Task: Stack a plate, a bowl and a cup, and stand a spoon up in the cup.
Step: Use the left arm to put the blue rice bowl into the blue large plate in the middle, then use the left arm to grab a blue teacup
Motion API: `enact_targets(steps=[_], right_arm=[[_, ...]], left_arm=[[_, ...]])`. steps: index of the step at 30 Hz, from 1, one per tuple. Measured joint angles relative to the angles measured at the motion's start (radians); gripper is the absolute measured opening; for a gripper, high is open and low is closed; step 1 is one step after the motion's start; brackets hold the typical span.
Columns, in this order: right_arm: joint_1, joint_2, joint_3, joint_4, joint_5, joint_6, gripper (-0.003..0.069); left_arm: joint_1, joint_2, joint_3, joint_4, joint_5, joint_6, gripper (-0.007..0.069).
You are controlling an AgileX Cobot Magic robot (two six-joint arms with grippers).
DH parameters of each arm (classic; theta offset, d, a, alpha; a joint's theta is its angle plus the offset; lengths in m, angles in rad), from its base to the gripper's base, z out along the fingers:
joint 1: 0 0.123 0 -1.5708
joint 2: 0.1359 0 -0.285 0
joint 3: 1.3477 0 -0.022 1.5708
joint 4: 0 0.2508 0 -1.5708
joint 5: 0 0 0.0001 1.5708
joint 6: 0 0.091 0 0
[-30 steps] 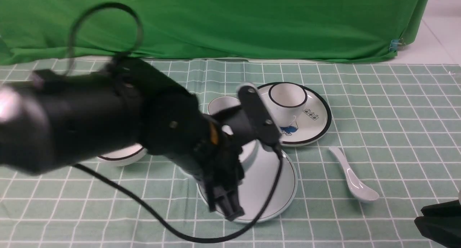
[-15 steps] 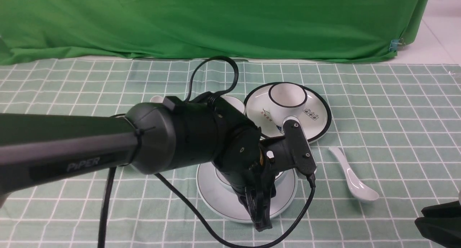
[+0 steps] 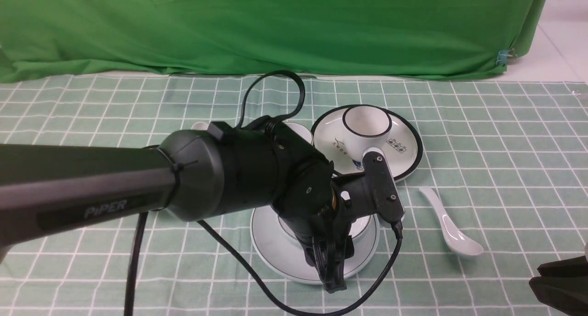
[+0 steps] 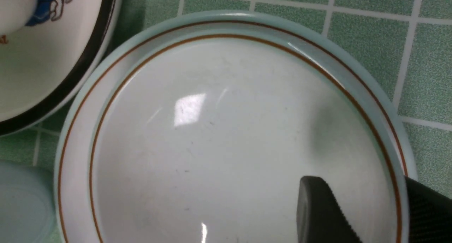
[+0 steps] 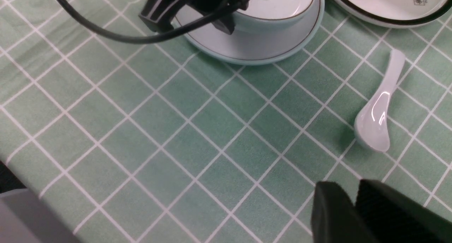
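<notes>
Front view: spoon (image 3: 448,224) lies flat; handle points away-left, scoop nearer.

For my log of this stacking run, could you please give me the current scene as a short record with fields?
plate: on the checked cloth, carrying the bowl
bowl: seated on the plate
cup: on the cloth behind the plate, not yet stacked
spoon: lying on the cloth, right of the plate
left gripper: fingers straddle the bowl's rim; grip unclear
right gripper: shut, empty, apart from the spoon
</notes>
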Motion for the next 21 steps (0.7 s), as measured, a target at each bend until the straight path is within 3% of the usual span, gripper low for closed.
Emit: enact_targets(steps=[4,11,14,16,18,21], right_arm=[[0.000,0.000,0.000,0.000,0.000,0.000,0.0148],[0.000,0.000,0.000,0.000,-0.005,0.000,0.0158],[0.000,0.000,0.000,0.000,-0.005,0.000,0.0158],[0.000,0.000,0.000,0.001,-0.010,0.000,0.0160],[0.000,0.000,0.000,0.001,-0.012,0.000,0.0160],[0.000,0.000,0.000,0.001,-0.012,0.000,0.0160]], left_arm=[[0.000,-0.001,0.000,-0.016,0.059,-0.110,0.0317],[0.000,-0.054,0.000,-0.017,0.179,-0.139,0.0342],[0.012,-0.117,-0.038,-0.022,0.276,-0.123,0.0258],[0.075,-0.130,-0.130,-0.064,0.359,-0.077,0.0115],[0.158,-0.108,-0.237,-0.115,0.401,-0.023,0.0039],[0.246,-0.048,-0.355,-0.145,0.429,0.060,0.0021]])
